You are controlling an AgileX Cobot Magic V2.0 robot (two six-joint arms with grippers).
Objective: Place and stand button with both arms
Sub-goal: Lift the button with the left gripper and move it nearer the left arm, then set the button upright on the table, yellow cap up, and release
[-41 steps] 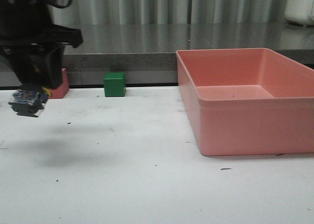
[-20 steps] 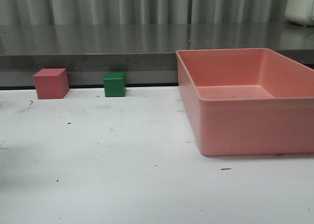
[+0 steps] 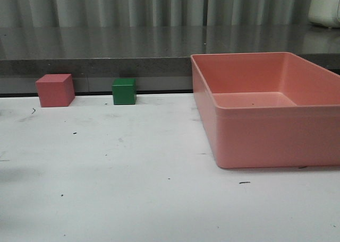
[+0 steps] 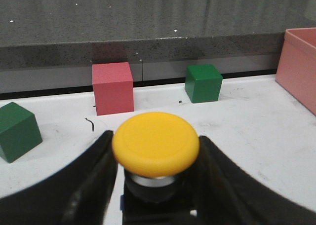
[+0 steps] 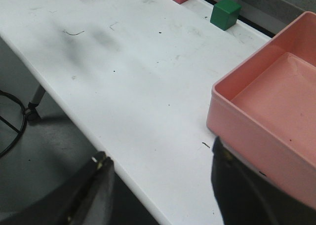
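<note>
The button (image 4: 156, 143) shows best in the left wrist view: a round yellow cap on a black body with a silver ring. My left gripper (image 4: 155, 137) is shut on it, one dark finger on each side, holding it above the white table with the cap pointing up. My right gripper (image 5: 160, 153) is open and empty, over the table's near edge beside the pink bin. Neither arm nor the button shows in the front view.
A pinkish-red cube (image 3: 54, 89) and a green cube (image 3: 124, 91) stand at the table's back. A large pink bin (image 3: 265, 136) fills the right side. The left wrist view shows a second green cube (image 4: 17, 131).
My left arm, with the button in its gripper, has moved out of the front view to the left. The pinkish-red cube it half covered is now fully visible.
</note>
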